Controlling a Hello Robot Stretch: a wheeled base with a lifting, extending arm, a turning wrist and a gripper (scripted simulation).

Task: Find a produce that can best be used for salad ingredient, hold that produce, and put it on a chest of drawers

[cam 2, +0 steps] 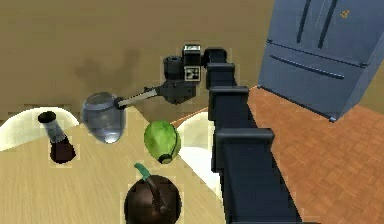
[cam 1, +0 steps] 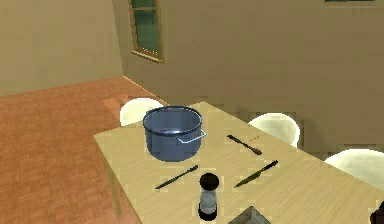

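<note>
1. Table (cam 1: 300,185): a light wood top is seen in the forward view, standing on a terracotta floor (cam 1: 50,120). The tan walls behind it are broken by one window (cam 1: 146,28).
2. Seating: one white chair (cam 1: 140,108) is set at the table's far corner. A second chair (cam 1: 275,127) and a third chair (cam 1: 355,165) are ranged along its right side.
3. Pot (cam 1: 173,132): blue-grey and upright, placed near the far end of the top. A dark knife (cam 1: 177,178) is laid just in front of it.
4. Shaker (cam 1: 208,195): dark-capped and upright, near the table's front edge.
5. Green produce (cam 2: 161,140): it rests on the table top in the arm side view, just left of the arm (cam 2: 245,150). It lies between a grey metal vessel (cam 2: 103,115) and a dark round fruit (cam 2: 150,203) with a stem.
6. Gripper (cam 2: 125,100): the fingers are stretched towards the grey metal vessel. Whether anything is grasped cannot be told.
7. Refrigerator (cam 2: 320,50): blue-grey, placed against the wall at the arm side view's upper right.
</note>
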